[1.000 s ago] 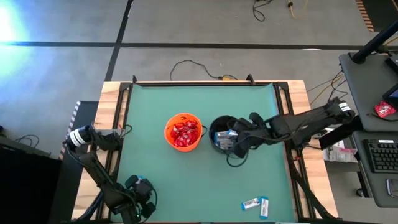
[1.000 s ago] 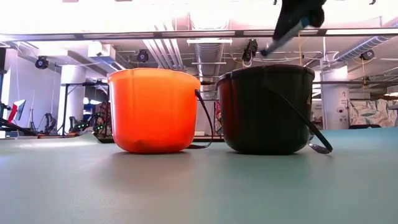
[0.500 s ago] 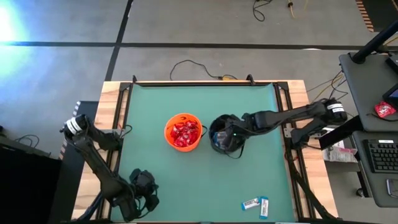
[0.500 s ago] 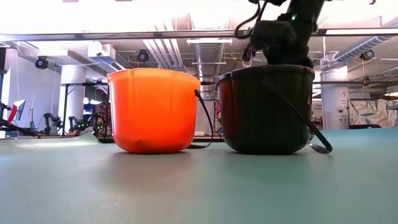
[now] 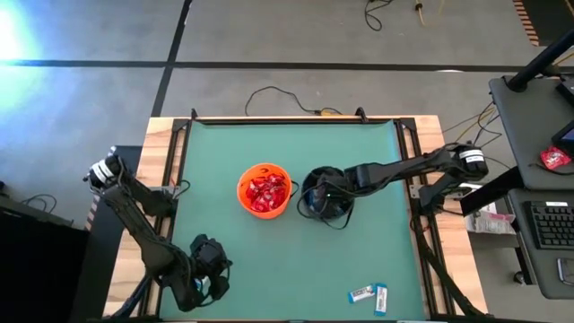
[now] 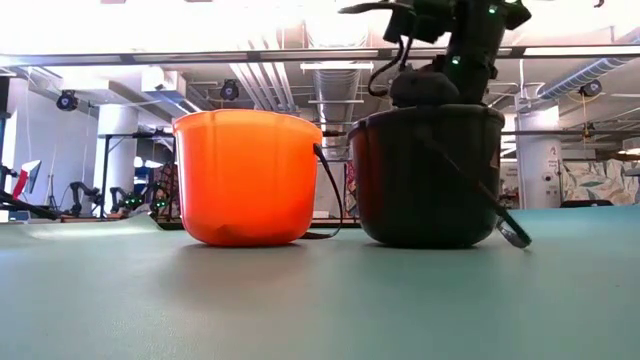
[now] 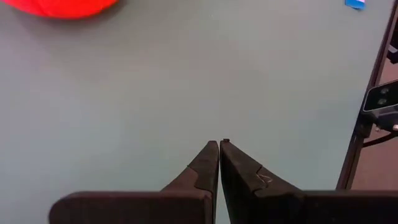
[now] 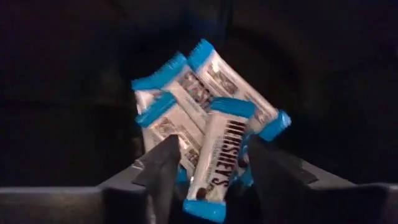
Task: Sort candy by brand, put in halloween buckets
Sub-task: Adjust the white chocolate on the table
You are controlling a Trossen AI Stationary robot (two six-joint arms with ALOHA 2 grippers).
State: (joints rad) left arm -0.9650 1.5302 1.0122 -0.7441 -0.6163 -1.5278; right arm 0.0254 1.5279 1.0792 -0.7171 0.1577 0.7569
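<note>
Black bucket (image 5: 325, 197): we see the right end effector (image 8: 208, 163) has sunk from above the rim down inside it, fingers spread either side of a white-and-blue bar (image 8: 217, 155) over the bars already there (image 8: 186, 99); whether the bar is gripped or freed we cannot tell.
Meaning: we judge this drop nearly done.
Orange bucket (image 5: 264, 189): full of red packets (image 5: 265, 194).
Left end effector (image 7: 219, 163): clenched, empty, low over the desk (image 5: 269, 260) at its near-left corner.
Remaining: two bars (image 5: 369, 295) on the desk's near-right edge.
</note>
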